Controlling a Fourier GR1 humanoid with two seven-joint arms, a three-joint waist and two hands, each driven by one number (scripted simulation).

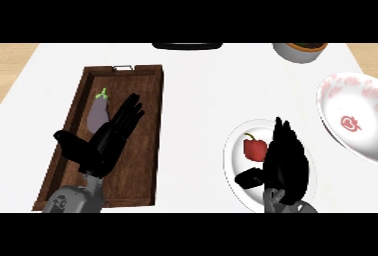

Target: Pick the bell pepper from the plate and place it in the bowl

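Observation:
A red bell pepper [255, 148] with a dark stem lies on a white plate [236, 135] at the lower right. My right hand [286, 162] hovers over the plate just right of the pepper, fingers straight and pointing away, thumb out toward the lower left; it holds nothing. The bowl [353, 115], white with red markings, stands at the right edge, partly cut off. My left hand [107, 137] is open over the wooden tray at the left, fingers up.
A dark wooden tray [151, 145] at the left holds a purple eggplant [98, 112], partly behind my left hand. At the back stand a grey pot [299, 51] and a black object [187, 45].

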